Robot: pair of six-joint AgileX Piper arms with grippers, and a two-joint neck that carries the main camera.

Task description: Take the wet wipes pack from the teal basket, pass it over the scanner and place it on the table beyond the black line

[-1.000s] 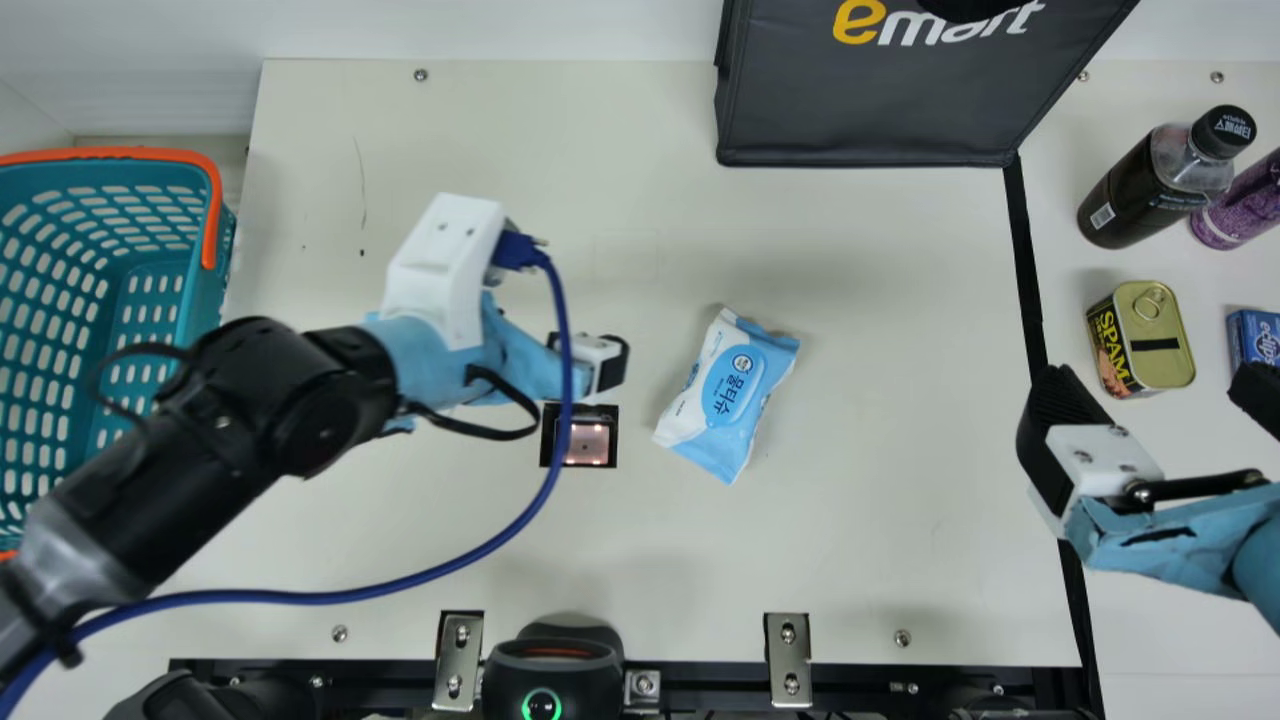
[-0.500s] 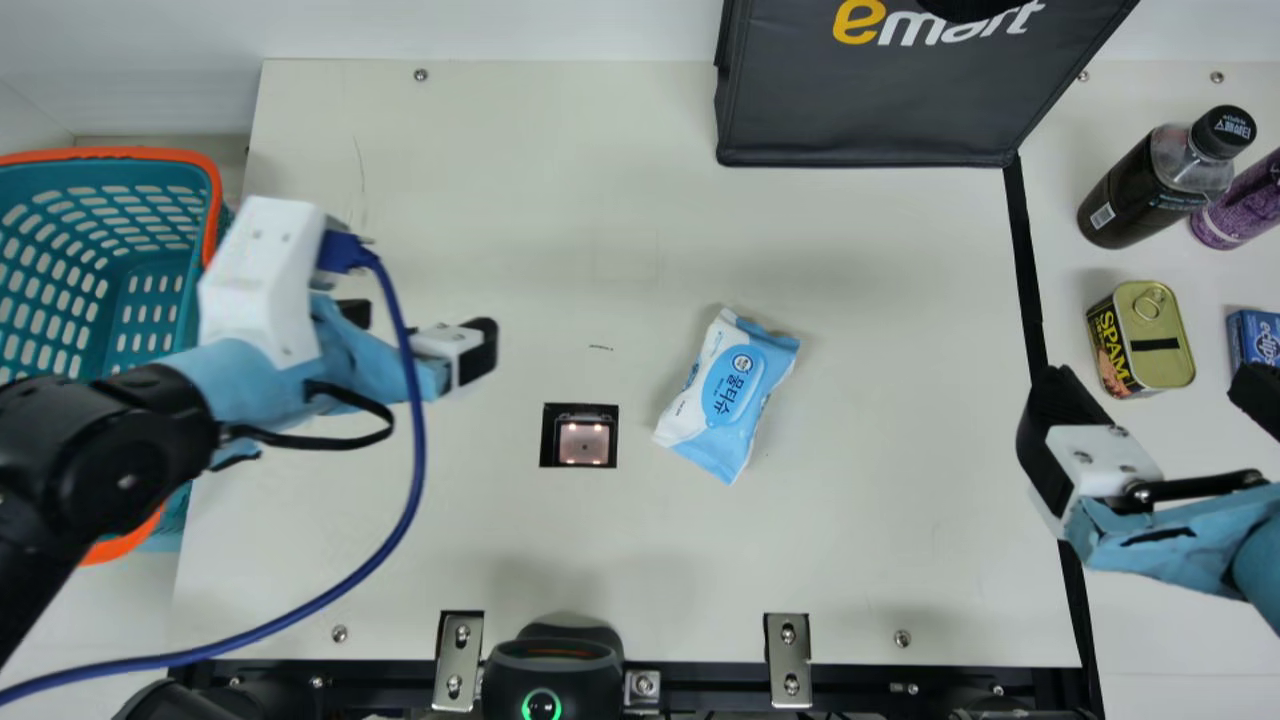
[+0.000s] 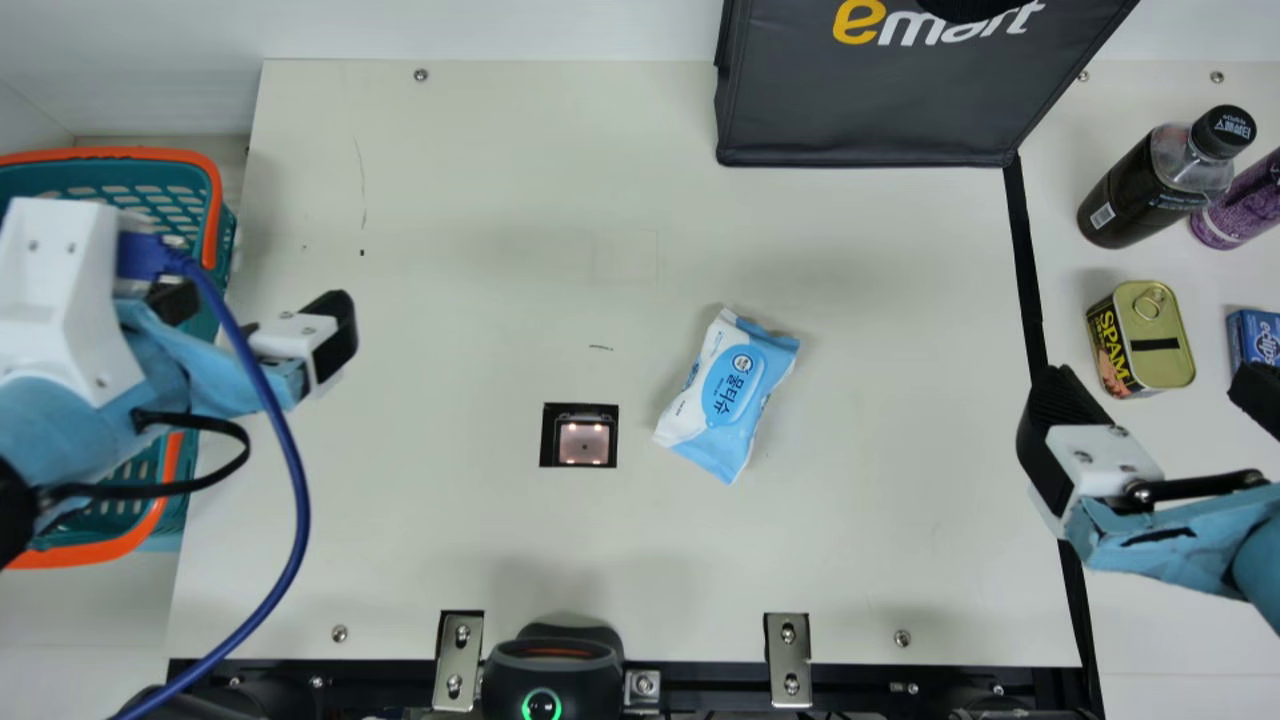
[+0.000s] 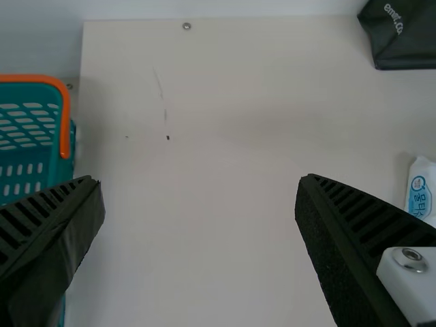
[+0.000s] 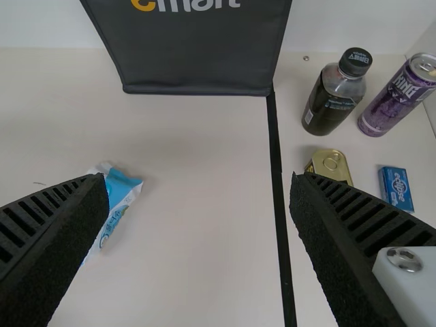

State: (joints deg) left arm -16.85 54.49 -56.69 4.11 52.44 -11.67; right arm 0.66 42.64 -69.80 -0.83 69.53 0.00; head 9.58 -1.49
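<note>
The wet wipes pack (image 3: 728, 393) lies on the table between the scanner (image 3: 583, 436) and the black line (image 3: 1028, 270). Over the teal basket's (image 3: 212, 215) right side my left gripper (image 3: 262, 312) stands open; its own wrist view has the gripper (image 4: 201, 197) with bare table between its fingers and part of the pack (image 4: 419, 191) beyond one finger. At the black line my right gripper (image 3: 1150, 400) is open and holds nothing. In the right wrist view that gripper's (image 5: 199, 197) fingers are wide apart, one partly covering the pack (image 5: 122, 194).
A dark bag (image 3: 870, 100) stands at the back. Beyond the line are a dark bottle (image 3: 1150, 190), a purple can (image 3: 1240, 205), a yellow-lidded tin (image 3: 1150, 340) and a small blue box (image 3: 1255, 338). A black device (image 3: 553, 670) sits at the front edge.
My left arm has swung left from beside the scanner to the basket, its blue cable trailing along. The pack and my right arm have kept still.
</note>
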